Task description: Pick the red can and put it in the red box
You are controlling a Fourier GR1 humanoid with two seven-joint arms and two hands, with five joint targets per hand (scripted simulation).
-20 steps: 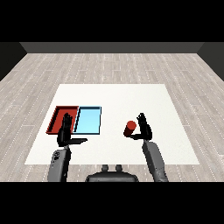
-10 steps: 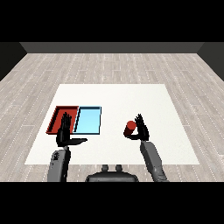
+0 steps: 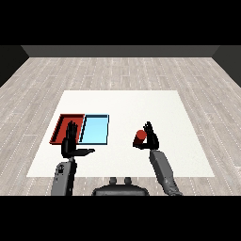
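Observation:
The red can (image 3: 139,137) stands upright on the white table (image 3: 164,113), right of the two trays. My right hand (image 3: 152,138) is up against the can's right side, fingers straight and pointing up, thumb reaching under the can's near side. The fingers are not curled round it. The red tray (image 3: 62,123) lies at the left of the table. My left hand (image 3: 70,142) hovers open over the red tray's near edge, thumb sticking out to the right.
The light blue tray (image 3: 95,129) lies against the red tray's right side, between the red tray and the can. The white table stretches well beyond both hands.
My right hand has edged slightly left, closer against the can. The can and my left hand have stayed where they were.

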